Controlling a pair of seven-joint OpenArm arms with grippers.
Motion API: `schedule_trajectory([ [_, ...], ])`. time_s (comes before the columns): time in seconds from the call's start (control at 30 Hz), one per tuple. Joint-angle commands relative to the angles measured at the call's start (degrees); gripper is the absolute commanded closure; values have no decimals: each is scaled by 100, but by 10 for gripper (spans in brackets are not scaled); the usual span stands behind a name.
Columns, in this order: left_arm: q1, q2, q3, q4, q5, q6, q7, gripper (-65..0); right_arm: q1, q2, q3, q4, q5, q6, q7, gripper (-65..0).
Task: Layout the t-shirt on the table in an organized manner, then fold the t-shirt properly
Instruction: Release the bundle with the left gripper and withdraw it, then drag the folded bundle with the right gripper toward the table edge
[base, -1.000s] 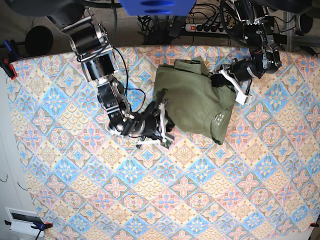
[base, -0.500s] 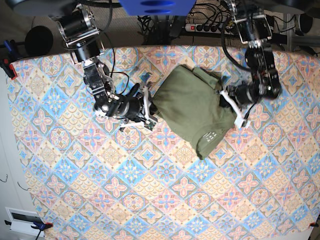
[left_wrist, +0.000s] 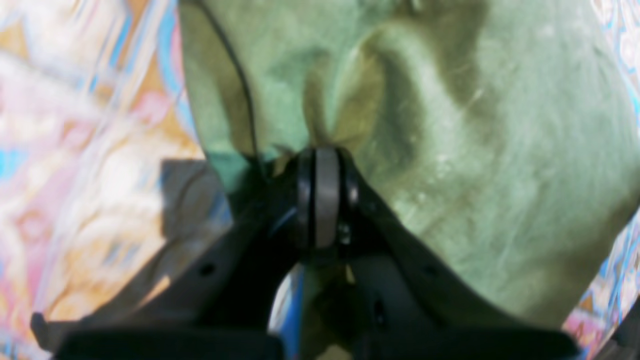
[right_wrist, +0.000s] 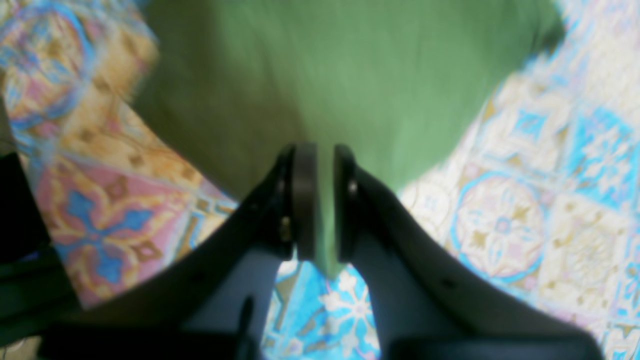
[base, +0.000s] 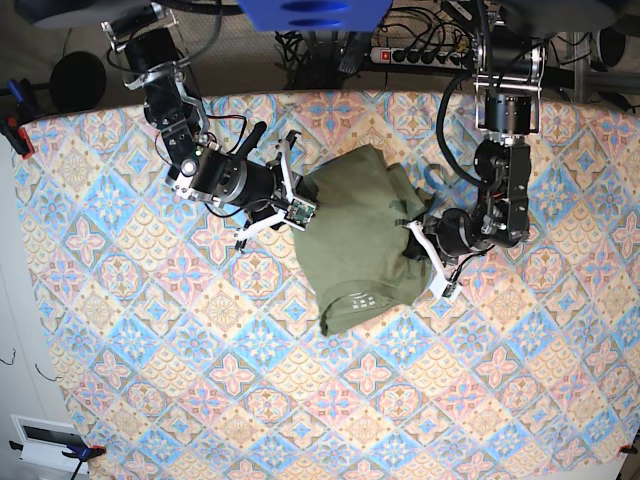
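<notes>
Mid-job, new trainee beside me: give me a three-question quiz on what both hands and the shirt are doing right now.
1. True or false: the t-shirt lies spread flat with both sleeves laid out.
2. What does the left hand pinch?
3. The right hand is: A) open above the table, B) shut on cloth, C) out of view.

Key: 1 false, it is bunched. 2 A fold of the t-shirt. 3 B.

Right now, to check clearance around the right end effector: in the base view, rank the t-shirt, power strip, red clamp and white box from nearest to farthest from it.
From the right end effector:
1. t-shirt, gripped by it, mid-table.
2. power strip, beyond the table's top edge.
3. red clamp, at the view's left edge.
4. white box, bottom-left corner.
</notes>
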Motion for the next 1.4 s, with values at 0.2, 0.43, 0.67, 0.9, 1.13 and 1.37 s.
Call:
schedule_trajectory([
  [0.2, -291, 526, 64, -138, 34, -21, 134, 0, -125, -18, 33, 265, 52, -5, 75, -51],
  [0.43, -264, 473, -182, 117, 8, -21, 116, 0, -55, -580, 24, 195, 61, -5, 75, -51],
  [0.67, 166, 148, -1588, 864, -467, -21, 284, 0, 596, -1266, -11, -816, 61, -5, 75, -51],
  [0.9, 870, -10, -3074, 1656, -1258, -21, 864, 0, 1158, -1741, 15, -2109, 52, -5, 119, -51],
  [1.13, 1476, -10, -3505, 2262, -1680, -21, 1092, 0, 1809, -2110, 33, -3577, 52, -5, 585, -51],
  [1.37, 1617, -10, -3505, 2447, -1707, -21, 1092, 0, 1888, -2110, 42, -4737, 52, -5, 1262, -51],
])
